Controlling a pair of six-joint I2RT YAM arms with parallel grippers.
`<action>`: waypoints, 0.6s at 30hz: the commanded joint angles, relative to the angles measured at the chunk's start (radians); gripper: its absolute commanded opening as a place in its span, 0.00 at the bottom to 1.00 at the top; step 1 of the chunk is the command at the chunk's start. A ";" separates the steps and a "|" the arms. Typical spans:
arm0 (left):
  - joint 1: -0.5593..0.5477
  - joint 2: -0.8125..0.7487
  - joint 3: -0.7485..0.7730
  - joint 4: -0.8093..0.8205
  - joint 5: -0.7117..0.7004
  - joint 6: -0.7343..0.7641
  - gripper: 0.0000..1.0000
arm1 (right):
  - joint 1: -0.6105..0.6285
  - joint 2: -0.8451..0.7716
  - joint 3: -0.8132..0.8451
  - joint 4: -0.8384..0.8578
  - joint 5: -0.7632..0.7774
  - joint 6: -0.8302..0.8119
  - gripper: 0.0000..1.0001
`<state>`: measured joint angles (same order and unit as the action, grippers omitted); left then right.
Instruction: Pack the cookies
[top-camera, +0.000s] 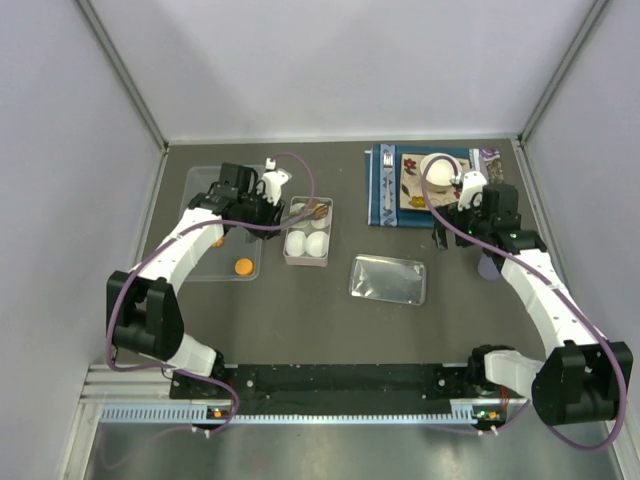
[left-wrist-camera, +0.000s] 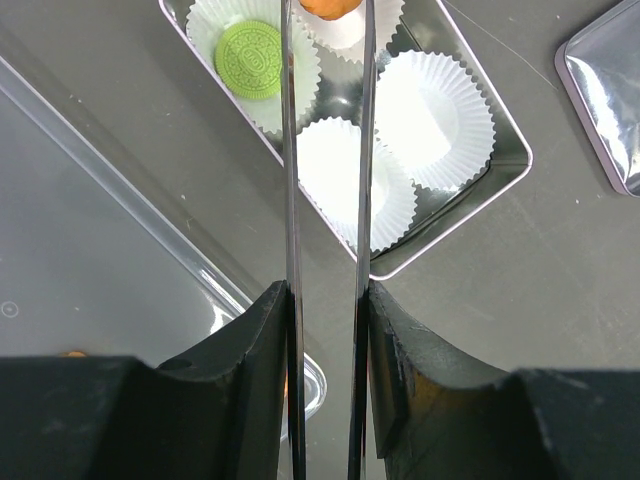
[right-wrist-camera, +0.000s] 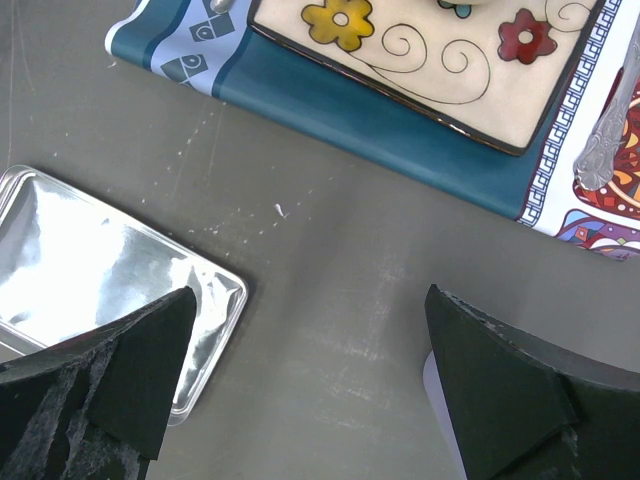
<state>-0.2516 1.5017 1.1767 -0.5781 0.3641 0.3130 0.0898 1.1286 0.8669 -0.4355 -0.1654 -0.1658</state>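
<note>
My left gripper (left-wrist-camera: 328, 292) is shut on a pair of thin metal tongs (left-wrist-camera: 292, 150) that reach out over the metal four-cup box (left-wrist-camera: 503, 172). An orange cookie (left-wrist-camera: 331, 6) sits between the tong tips above a far cup. A green cookie (left-wrist-camera: 250, 58) lies in the neighbouring paper cup. Two near cups (left-wrist-camera: 430, 115) hold nothing. In the top view the left gripper (top-camera: 252, 207) is just left of the box (top-camera: 308, 258), and another orange cookie (top-camera: 243, 266) lies on the clear tray (top-camera: 200, 180). My right gripper (right-wrist-camera: 310, 330) stands open over bare table.
The box's shiny metal lid (top-camera: 389, 279) lies right of the box, by the right gripper's left finger (right-wrist-camera: 120, 350). A flowered plate (right-wrist-camera: 440, 60) on a blue placemat (right-wrist-camera: 330, 100) with a fork (right-wrist-camera: 605, 140) lies at the back right. Walls enclose the table.
</note>
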 joint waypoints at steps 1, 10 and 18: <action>-0.014 0.003 0.040 0.050 -0.013 0.018 0.04 | 0.013 -0.003 0.047 0.021 0.004 -0.014 0.99; -0.023 0.014 0.043 0.050 -0.033 0.032 0.23 | 0.013 -0.007 0.046 0.021 0.006 -0.014 0.99; -0.035 0.020 0.049 0.050 -0.036 0.037 0.41 | 0.013 -0.010 0.047 0.021 0.006 -0.014 0.99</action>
<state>-0.2787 1.5276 1.1786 -0.5751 0.3229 0.3389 0.0898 1.1286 0.8669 -0.4355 -0.1650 -0.1730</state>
